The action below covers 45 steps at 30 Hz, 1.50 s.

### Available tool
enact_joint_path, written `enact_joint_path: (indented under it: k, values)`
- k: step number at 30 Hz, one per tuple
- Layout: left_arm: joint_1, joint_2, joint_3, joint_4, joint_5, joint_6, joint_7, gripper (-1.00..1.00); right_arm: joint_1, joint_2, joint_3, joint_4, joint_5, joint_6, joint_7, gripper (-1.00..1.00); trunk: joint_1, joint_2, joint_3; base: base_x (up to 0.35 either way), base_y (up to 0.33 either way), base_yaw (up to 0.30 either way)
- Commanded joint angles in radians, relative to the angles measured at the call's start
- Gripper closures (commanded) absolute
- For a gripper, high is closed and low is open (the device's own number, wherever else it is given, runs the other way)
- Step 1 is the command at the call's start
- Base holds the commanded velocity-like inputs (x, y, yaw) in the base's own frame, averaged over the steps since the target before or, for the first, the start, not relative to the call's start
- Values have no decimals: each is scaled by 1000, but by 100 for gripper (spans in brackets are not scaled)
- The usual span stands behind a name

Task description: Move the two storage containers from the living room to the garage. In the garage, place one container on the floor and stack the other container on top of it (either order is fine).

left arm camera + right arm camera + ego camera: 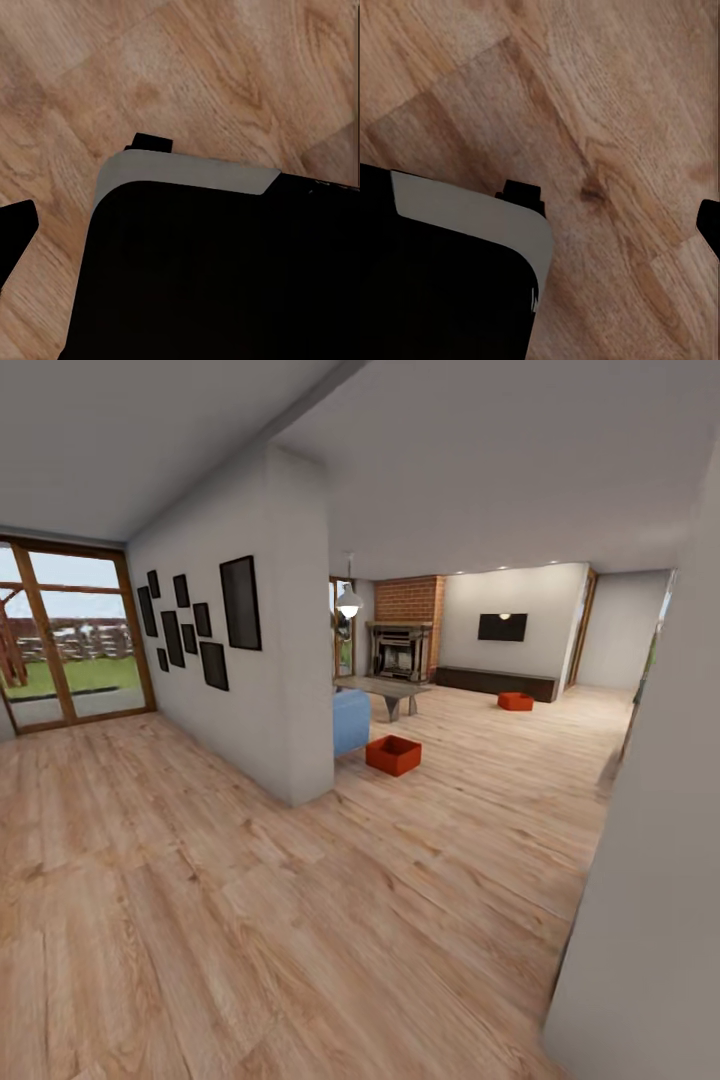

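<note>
Nearer container (393,754): set on the wood floor (300,920) just beside the blue sofa (351,721), ahead and slightly right, well away.
Farther container (515,701): seen deeper in, near the dark low cabinet (495,681).
Nearer arm: not judged; neither favoured yet.
Tools: state cannot be told; wrist cameras are aimed at planks.

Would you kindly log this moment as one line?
phase: approaching living room | near bin: on wood floor beside sofa | far bin: on floor near TV wall | carrying: nothing seen
</note>
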Motion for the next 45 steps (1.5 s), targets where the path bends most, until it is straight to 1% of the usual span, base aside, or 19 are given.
enact_joint_path:
  k: [1,7,45]
  values:
    - [0,0,0,0,6,-2,0,-100,-1,0,0,3,4,-6,2,-100,1,0,-1,323,0,0]
    - [0,-1,-2,0,6,-2,0,-100,-1,2,-4,2,5,-5,3,-100,1,0,-1,323,0,0]
    - [0,-3,0,0,4,-2,0,-100,-1,1,-2,2,3,-5,3,-100,1,0,-1,323,0,0]
